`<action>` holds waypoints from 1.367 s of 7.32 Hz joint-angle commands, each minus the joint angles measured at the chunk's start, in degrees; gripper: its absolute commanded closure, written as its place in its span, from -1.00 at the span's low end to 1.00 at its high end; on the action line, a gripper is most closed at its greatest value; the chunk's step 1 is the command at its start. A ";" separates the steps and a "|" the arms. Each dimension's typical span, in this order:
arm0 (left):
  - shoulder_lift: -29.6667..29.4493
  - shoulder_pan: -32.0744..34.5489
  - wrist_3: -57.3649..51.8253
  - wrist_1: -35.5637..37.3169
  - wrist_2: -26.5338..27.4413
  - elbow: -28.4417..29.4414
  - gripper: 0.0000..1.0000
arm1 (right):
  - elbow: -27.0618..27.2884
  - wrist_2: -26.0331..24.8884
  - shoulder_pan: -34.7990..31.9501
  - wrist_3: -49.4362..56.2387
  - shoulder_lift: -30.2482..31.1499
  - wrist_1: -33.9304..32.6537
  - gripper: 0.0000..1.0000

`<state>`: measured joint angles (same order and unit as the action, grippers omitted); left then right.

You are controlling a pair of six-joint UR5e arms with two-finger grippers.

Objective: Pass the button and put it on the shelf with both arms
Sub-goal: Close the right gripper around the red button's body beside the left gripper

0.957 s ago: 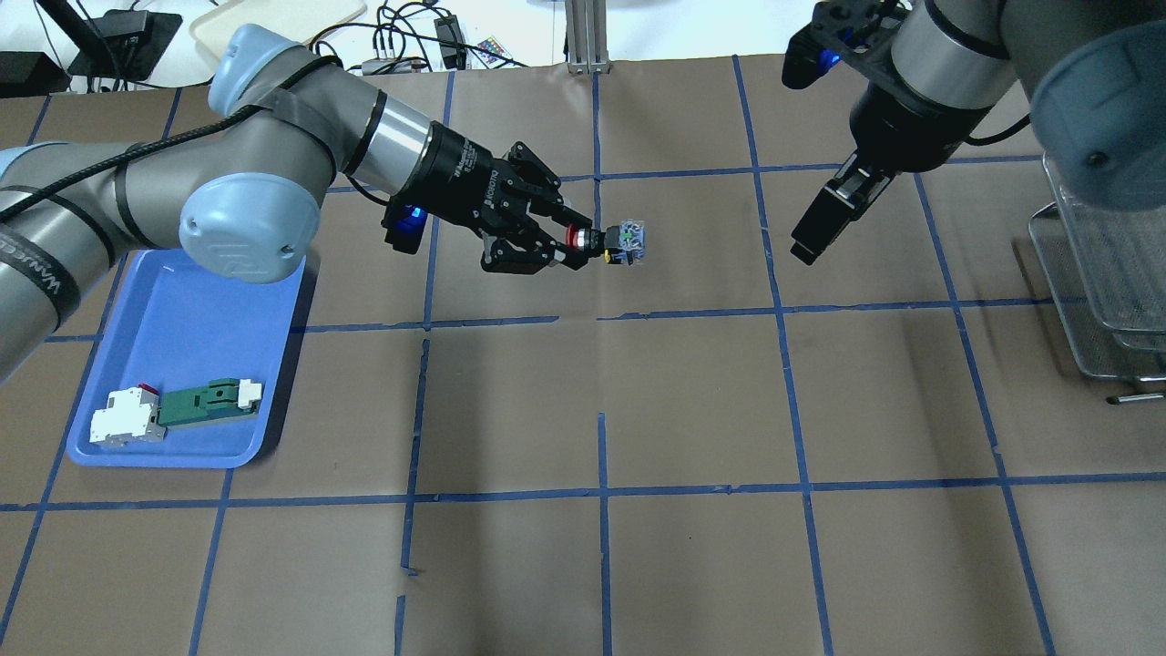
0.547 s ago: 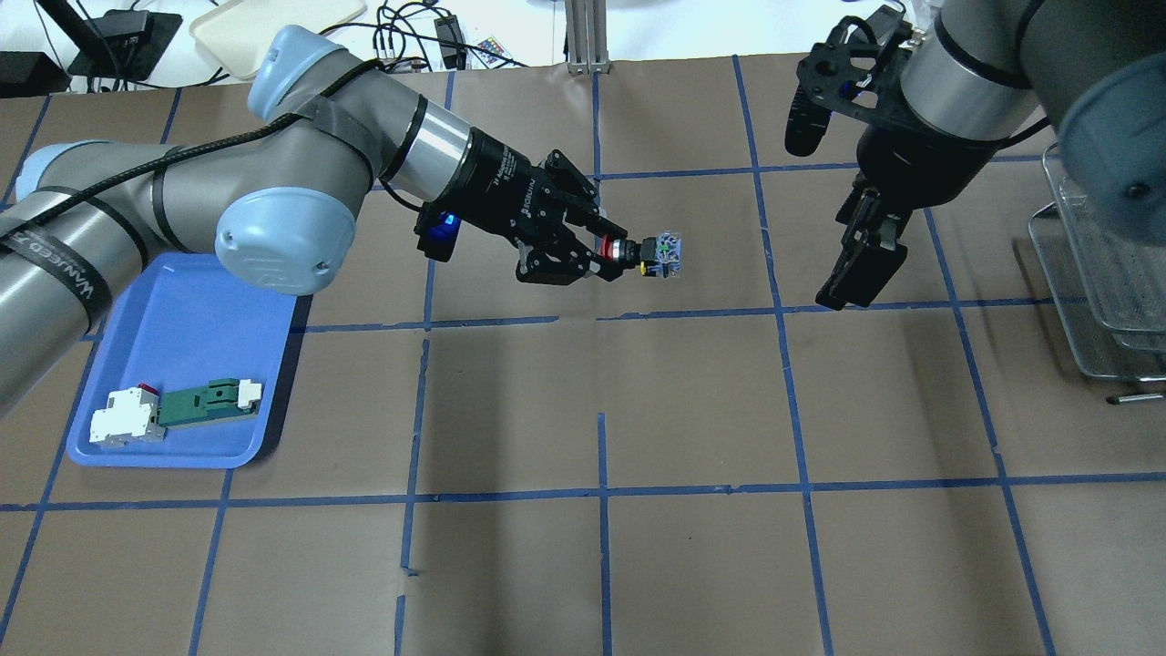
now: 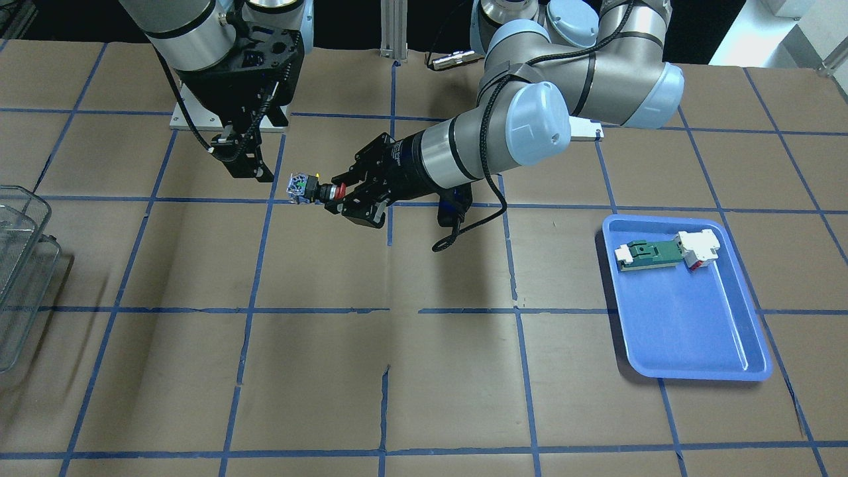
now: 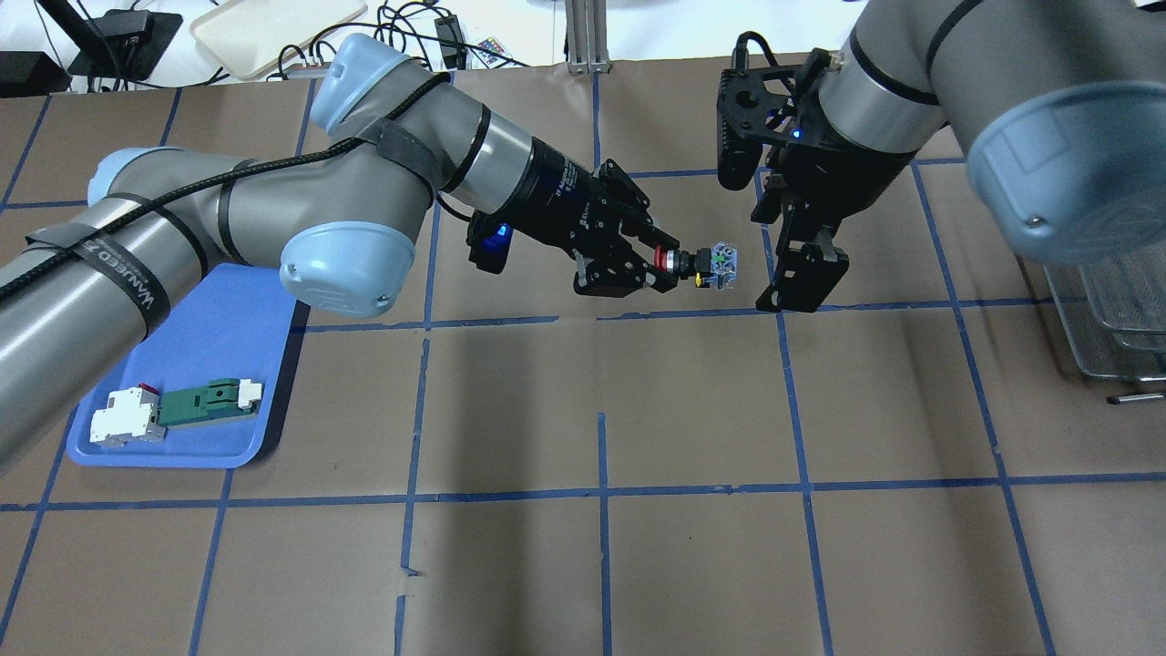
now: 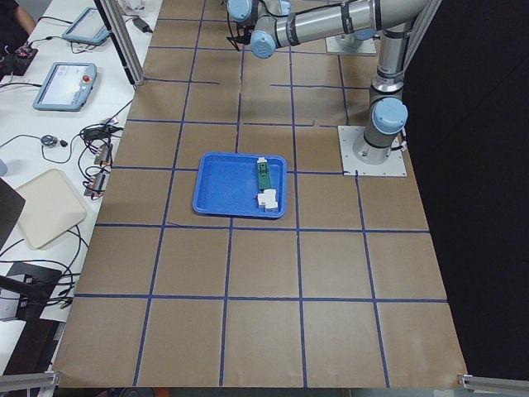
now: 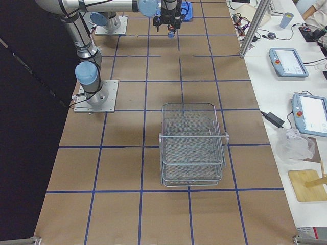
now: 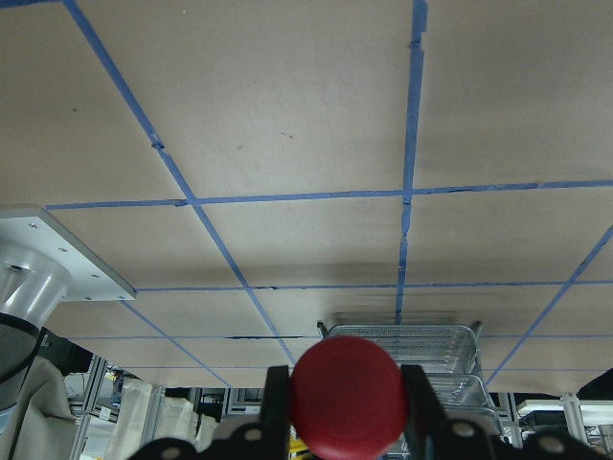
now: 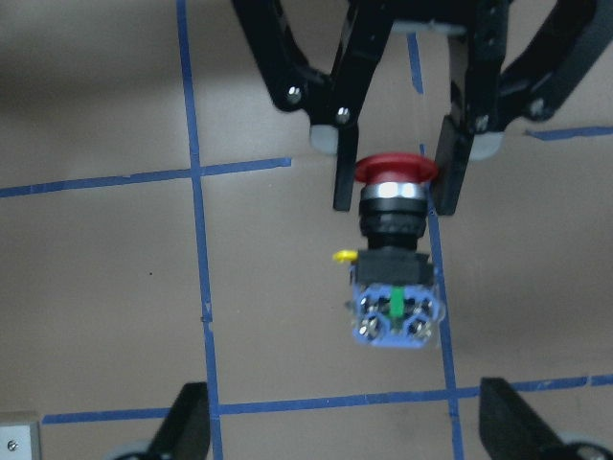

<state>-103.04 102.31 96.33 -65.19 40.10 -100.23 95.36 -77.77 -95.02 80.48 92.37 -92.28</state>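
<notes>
My left gripper is shut on the red cap of the button and holds it level above the table, blue-and-white block pointing toward the right arm. The front view shows the same hold on the button. My right gripper is open and empty, just right of the button and apart from it. In the right wrist view the button hangs between and ahead of my open fingertips. The shelf stands on the right part of the table, also seen in the exterior right view.
A blue tray at the left holds a green-and-white part and a white block with a red tab. Brown paper with a blue tape grid covers the table. Cables and a cream tray lie beyond the far edge.
My left arm has carried the button to the right. My right arm has swung left and turned, so its open gripper is now close beside the button's block end.
</notes>
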 commanded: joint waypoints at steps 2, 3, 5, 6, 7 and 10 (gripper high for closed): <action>1.26 0.87 1.67 0.67 -0.03 -0.67 1.00 | 0.17 -0.27 -0.87 -0.59 -0.87 -1.32 -1.00; 1.26 0.87 1.67 0.67 -0.03 -0.67 1.00 | 1.48 -0.27 -0.87 -0.68 -0.87 -1.50 -1.00; 1.09 0.87 1.67 0.67 -0.03 -0.67 1.00 | 3.77 -0.27 -0.87 -1.55 -0.52 -2.38 -1.00; 0.91 0.87 1.58 1.11 -0.03 -0.58 1.00 | 3.95 0.07 -0.96 -2.34 -0.70 -2.55 -1.00; 0.83 0.87 1.75 1.55 -0.03 -0.67 1.00 | 3.95 0.08 -0.96 -2.96 -0.70 -2.73 -1.00; 0.83 0.87 1.58 1.55 -0.03 -0.67 1.00 | 4.04 -0.19 -3.59 -8.94 -1.75 -6.94 -1.00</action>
<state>-102.10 103.18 98.04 -63.66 40.08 -100.90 99.36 -77.86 -97.59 72.93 91.37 -97.62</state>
